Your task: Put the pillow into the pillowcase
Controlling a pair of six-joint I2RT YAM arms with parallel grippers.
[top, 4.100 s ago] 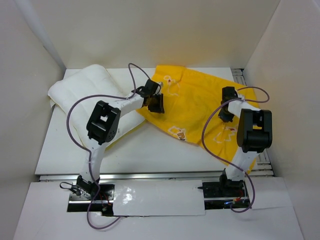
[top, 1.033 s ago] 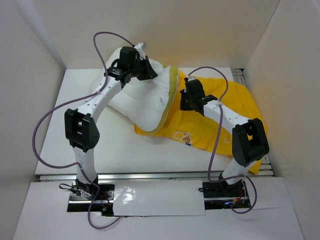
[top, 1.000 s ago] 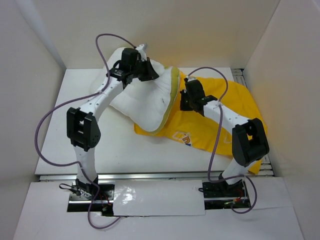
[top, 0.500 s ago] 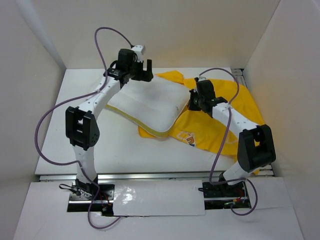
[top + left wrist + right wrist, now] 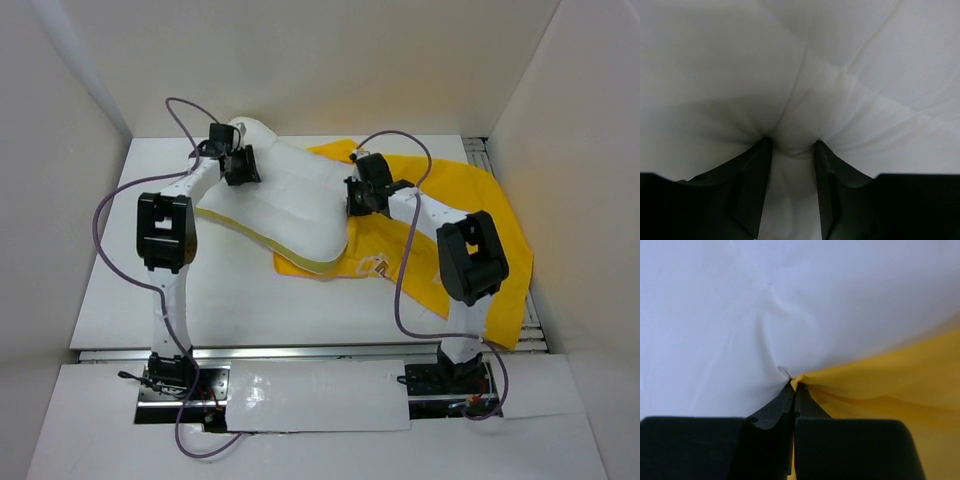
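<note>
The white pillow [image 5: 285,200] with its pale yellow seam lies at the back of the table, its right part over the yellow pillowcase [image 5: 470,215]. My left gripper [image 5: 240,165] is at the pillow's far left end, its jaws closing on a pinched fold of white pillow [image 5: 790,100]. My right gripper [image 5: 358,198] is at the pillow's right edge, jaws shut on a thin fold of yellow pillowcase [image 5: 880,385] right against the white pillow [image 5: 765,305]. Most of the pillowcase's print is hidden.
White walls enclose the table [image 5: 130,290] on three sides. The pillowcase hangs over the right table edge [image 5: 510,320]. Purple cables loop above both arms.
The pillow was lifted from the back left and laid over the pillowcase's left part. In the last half second the left gripper moved left and began closing on the pillow; the right gripper shifted left.
</note>
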